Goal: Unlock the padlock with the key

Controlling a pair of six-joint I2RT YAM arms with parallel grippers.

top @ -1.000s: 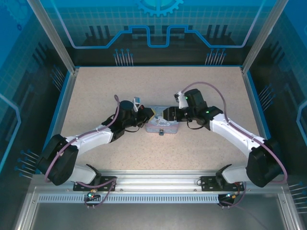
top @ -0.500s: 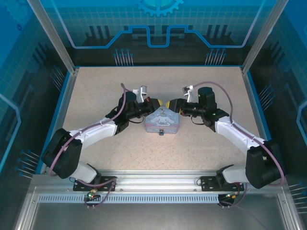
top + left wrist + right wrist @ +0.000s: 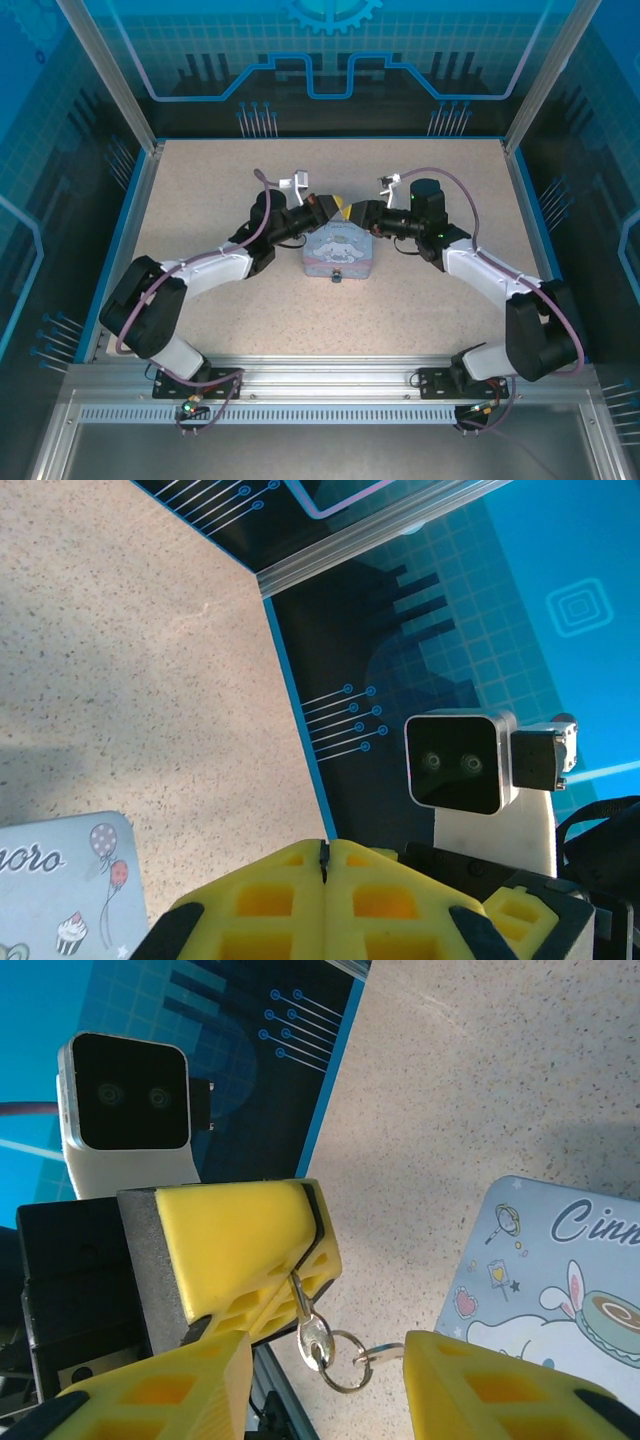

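Speckled table (image 3: 200, 200). We judge it a handover: left gripper (image 3: 324, 852) pinches key (image 3: 314, 1345) above tin (image 3: 340, 250), right gripper (image 3: 325, 1360) gapes around it. Padlock (image 3: 338, 275) on tin's near edge. Next, right needs a firm pinch.

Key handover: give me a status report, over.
Left end effector shut on key. Right end effector open, straddling key. Padlock at tin near edge, untouched.

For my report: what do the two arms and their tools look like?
The left arm and right arm have white shells, black joints and a looping purple-grey cable each. The left tool and right tool have yellow fingers with square hollows.
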